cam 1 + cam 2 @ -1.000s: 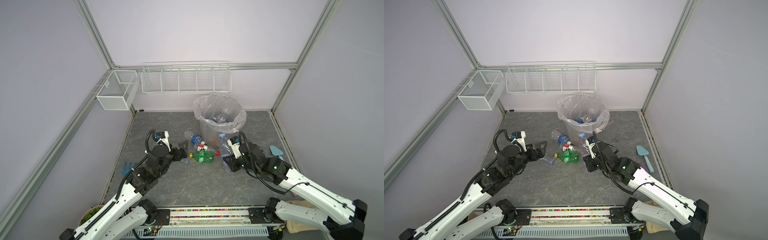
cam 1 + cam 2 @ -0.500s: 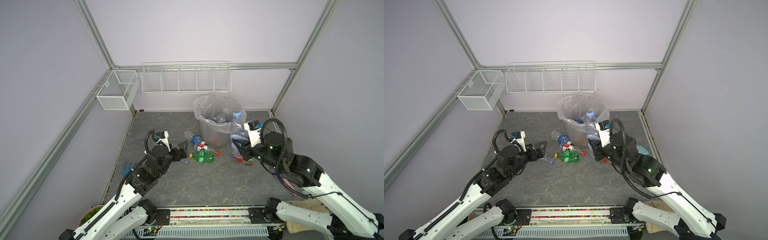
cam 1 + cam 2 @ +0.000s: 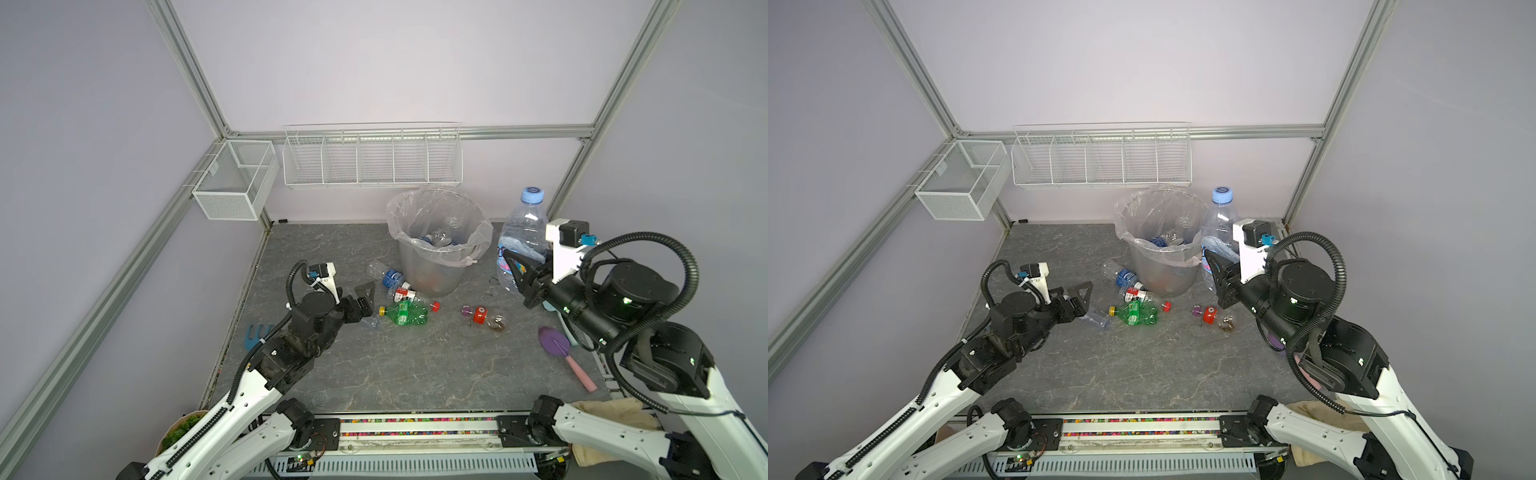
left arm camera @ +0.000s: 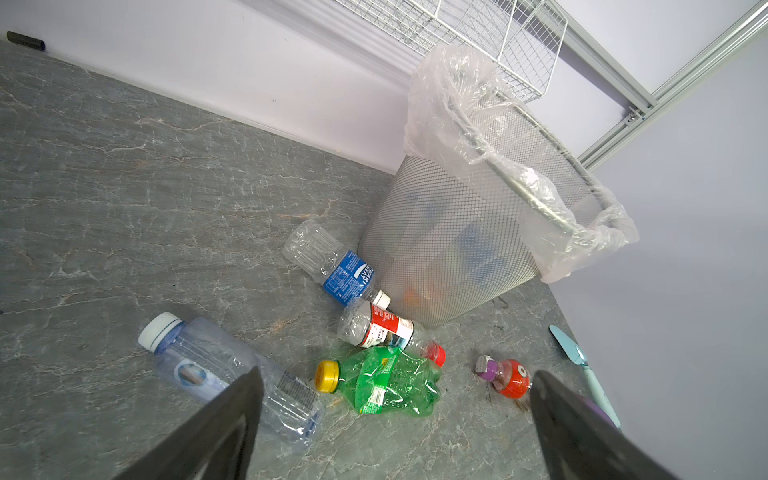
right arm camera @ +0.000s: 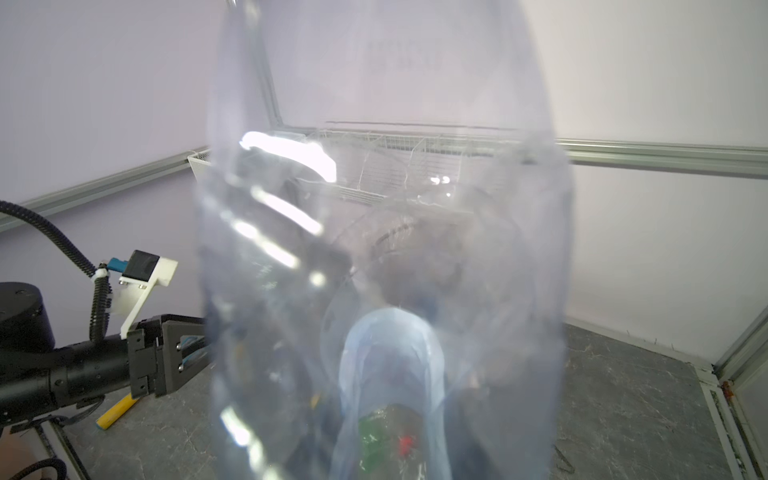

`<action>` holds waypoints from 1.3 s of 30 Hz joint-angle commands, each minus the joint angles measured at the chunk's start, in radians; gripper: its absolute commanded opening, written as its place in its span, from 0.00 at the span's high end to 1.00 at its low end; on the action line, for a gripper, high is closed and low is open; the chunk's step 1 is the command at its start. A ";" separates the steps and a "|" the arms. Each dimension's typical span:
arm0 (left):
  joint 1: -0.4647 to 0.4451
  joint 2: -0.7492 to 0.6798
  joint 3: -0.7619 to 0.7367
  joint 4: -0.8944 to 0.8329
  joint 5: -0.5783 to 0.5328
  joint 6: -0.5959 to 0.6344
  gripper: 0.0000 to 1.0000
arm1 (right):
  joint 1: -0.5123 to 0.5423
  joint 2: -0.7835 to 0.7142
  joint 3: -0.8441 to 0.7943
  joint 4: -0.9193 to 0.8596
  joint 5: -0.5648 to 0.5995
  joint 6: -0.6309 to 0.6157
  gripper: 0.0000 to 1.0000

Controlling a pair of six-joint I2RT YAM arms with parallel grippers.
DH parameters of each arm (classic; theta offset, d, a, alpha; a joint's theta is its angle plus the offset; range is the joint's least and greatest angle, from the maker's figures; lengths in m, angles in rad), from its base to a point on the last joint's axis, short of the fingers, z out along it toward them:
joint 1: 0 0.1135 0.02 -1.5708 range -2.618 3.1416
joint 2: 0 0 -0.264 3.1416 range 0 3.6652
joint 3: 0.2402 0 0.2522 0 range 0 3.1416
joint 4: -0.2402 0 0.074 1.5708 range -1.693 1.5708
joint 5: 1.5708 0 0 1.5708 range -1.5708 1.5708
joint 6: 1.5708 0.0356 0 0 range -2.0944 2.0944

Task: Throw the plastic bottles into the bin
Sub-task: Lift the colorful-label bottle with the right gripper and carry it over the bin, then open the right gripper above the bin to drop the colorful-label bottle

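Top views: your right gripper is clamped on the big clear bottle, held upright, blue cap up, raised beside the bin; in both top views the bin's mouth lies just left of it.

Left wrist view: your left gripper stands wide and empty, left of the crushed green bottle, whose long axis runs across the fingers.

Right wrist view: the clear bottle fills the frame.

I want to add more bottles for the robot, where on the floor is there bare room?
Bare: the near floor before the green bottle, and the far left stretch by the bin. Crowded: bottles left of the bin's foot, purple spoon on the right.
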 commanded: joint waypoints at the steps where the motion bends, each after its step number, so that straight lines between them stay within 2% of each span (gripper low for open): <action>1: -0.005 -0.009 0.003 -0.012 -0.013 0.005 0.01 | 0.002 0.051 0.041 0.058 0.028 -0.067 0.84; 6: -0.005 -0.009 0.001 -0.007 -0.008 0.000 0.01 | -0.041 0.238 0.167 0.091 0.031 -0.086 0.84; 12: -0.005 -0.041 0.018 -0.027 0.007 -0.015 0.01 | -0.263 0.693 0.546 -0.104 -0.242 0.050 0.84; 15: -0.005 -0.070 0.010 -0.037 0.007 -0.024 0.00 | -0.319 0.909 0.757 -0.304 -0.309 0.119 0.75; 16: -0.005 -0.080 0.006 -0.042 0.007 -0.025 0.00 | -0.320 0.941 0.794 -0.342 -0.319 0.128 0.66; 17: -0.005 -0.090 0.001 -0.048 0.005 -0.025 0.00 | -0.315 0.954 0.801 -0.344 -0.322 0.130 0.39; 18: -0.005 -0.099 -0.005 -0.053 -0.002 -0.025 0.00 | -0.308 0.942 0.769 -0.336 -0.310 0.127 0.18; 19: -0.005 -0.105 -0.010 -0.055 -0.003 -0.025 0.01 | -0.301 0.921 0.733 -0.309 -0.287 0.128 0.08; 21: -0.005 -0.110 -0.015 -0.057 -0.006 -0.019 0.00 | -0.289 0.847 0.643 -0.230 -0.246 0.121 0.12; 24: -0.005 -0.101 -0.013 -0.061 -0.006 -0.010 0.00 | -0.287 0.770 0.576 -0.172 -0.226 0.111 0.12; 30: -0.005 -0.083 -0.012 -0.050 0.000 -0.009 0.01 | -0.288 0.694 0.536 -0.170 -0.214 0.108 0.12; 39: -0.005 -0.069 -0.008 -0.058 -0.002 -0.020 0.00 | -0.287 0.550 0.378 -0.124 -0.191 0.103 0.12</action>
